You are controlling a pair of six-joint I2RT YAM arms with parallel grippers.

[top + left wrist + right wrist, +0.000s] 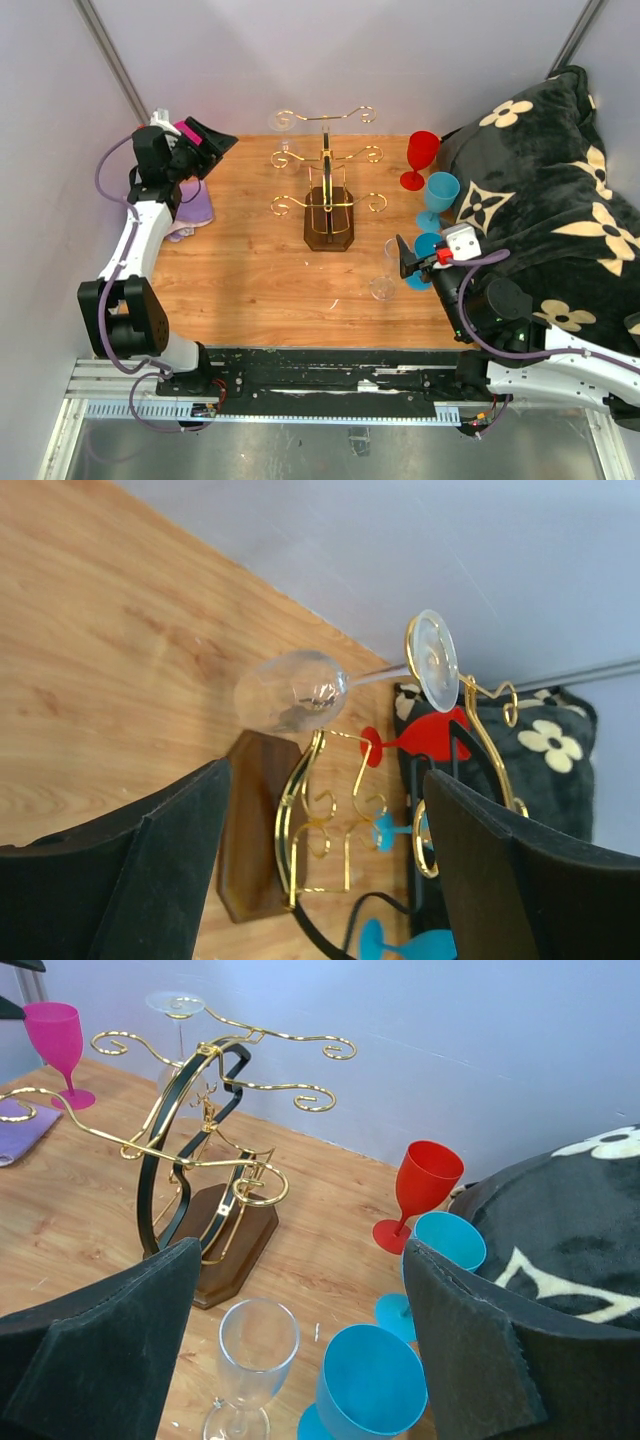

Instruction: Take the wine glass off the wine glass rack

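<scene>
The wine glass rack [328, 200] is gold wire with curled arms on a dark brown base, mid-table. It also shows in the left wrist view [300, 820] and the right wrist view [200, 1140]. A clear wine glass [295, 690] hangs upside down by its foot from an upper left arm, and shows in the top view [283, 155]. My left gripper [215, 142] is open and empty at the far left, pointing at the rack and apart from it; between its fingers [325, 870] I see the rack. My right gripper [300, 1360] is open and empty at the near right [408, 258].
A second clear glass [255, 1345] stands on the table below my right gripper, next to two blue glasses [370, 1390] and a red one [420, 1190]. A pink glass [60, 1045] and purple cloth [195, 205] are far left. A black flowered blanket [540, 170] fills the right.
</scene>
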